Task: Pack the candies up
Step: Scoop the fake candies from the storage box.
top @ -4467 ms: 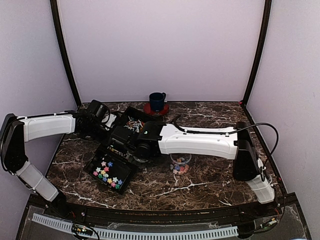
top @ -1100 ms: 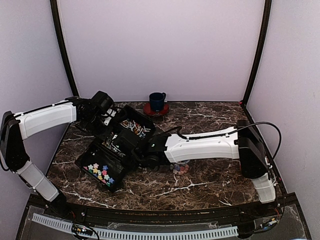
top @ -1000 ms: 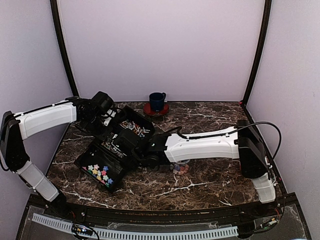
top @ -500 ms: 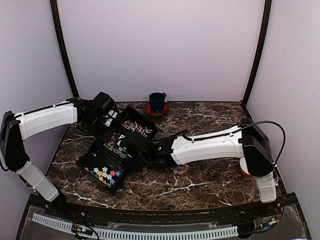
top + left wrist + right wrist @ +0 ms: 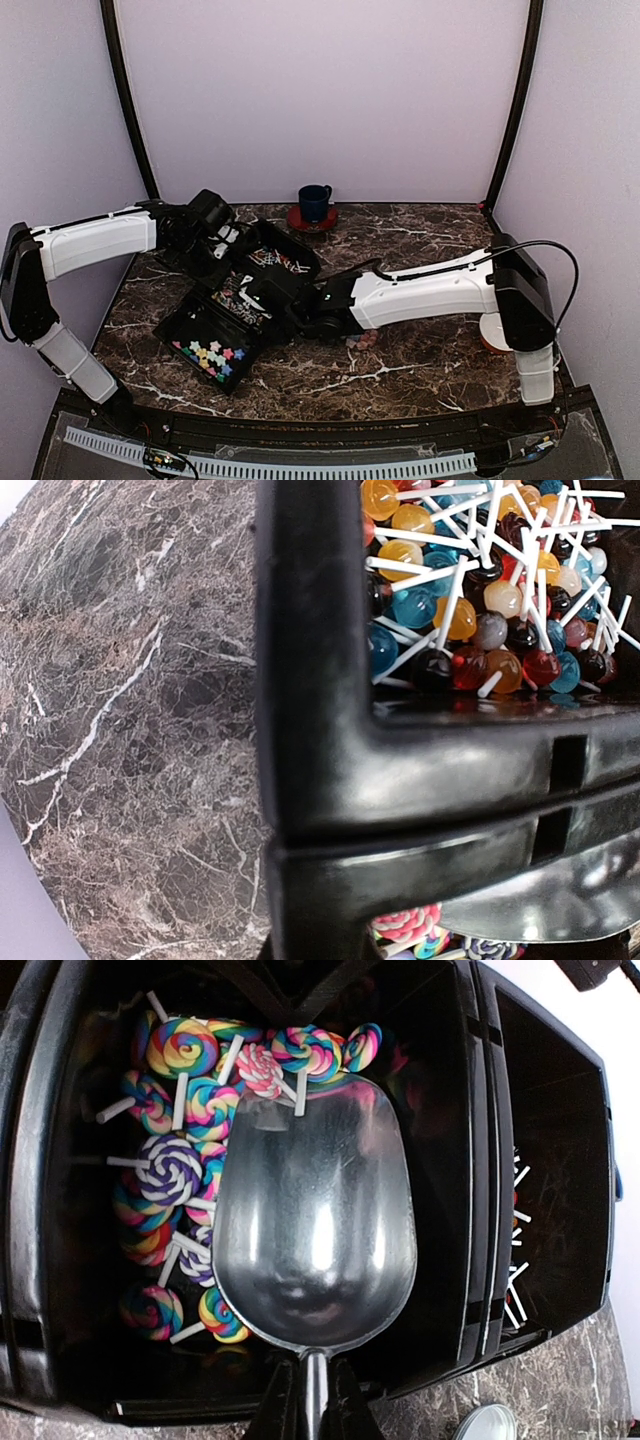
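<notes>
Scoop (image 5: pixel 315 1230) hovers empty over swirl lollipops (image 5: pixel 168 1165), handle clenched in right gripper (image 5: pixel 307 1398); left gripper (image 5: pixel 225 238) clamps the tray rim (image 5: pixel 320 760), apparently steadying it.

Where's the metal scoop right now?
Centre of the right wrist view: the metal scoop is gripped by its handle in the right gripper, its empty bowl inside the black tray, with swirl lollipops on its left.

This is a robot lab booth, where plain lilac walls (image 5: pixel 320 100) and black corner posts (image 5: pixel 125 100) enclose a marble-patterned bench (image 5: pixel 420 365) carrying two white arms (image 5: pixel 430 290).
</notes>
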